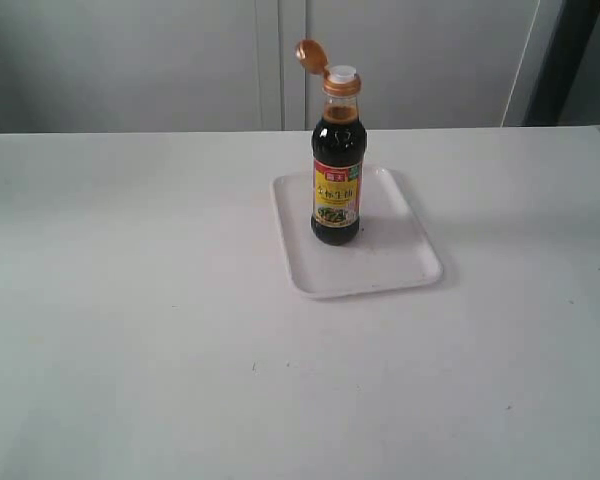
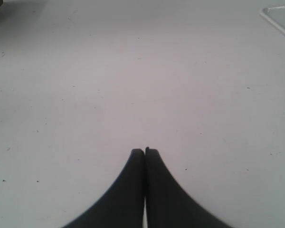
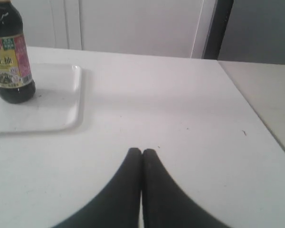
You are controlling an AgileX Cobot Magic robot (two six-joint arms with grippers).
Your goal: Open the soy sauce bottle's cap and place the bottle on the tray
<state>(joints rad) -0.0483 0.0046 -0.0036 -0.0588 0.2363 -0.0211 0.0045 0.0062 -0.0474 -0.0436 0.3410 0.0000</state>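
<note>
Bottle upright on tray, cap flipped open; both arms stood clear.

I saw the soy sauce bottle (image 1: 336, 170) standing vertical on the tray (image 1: 392, 262), the cap (image 1: 311, 54) open, nearer my right gripper (image 3: 142, 151); it and the left gripper (image 2: 144, 151) were pressed together, empty.

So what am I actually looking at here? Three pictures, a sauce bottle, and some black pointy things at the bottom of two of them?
It is a robot with two arms, each ending in a gripper, a two-fingered pincer. One picture comes from a camera off the arms that sees the whole white table. The other two come from cameras on each arm's wrist, looking along the pincers. The black shapes are those pincers: the left gripper and the right gripper, both pressed shut and holding nothing. On the table lies a white tray, and on it the soy sauce bottle stands upright. Its orange-brown cap is flipped open, showing a white spout. The arms themselves do not appear in the wide picture.
</note>
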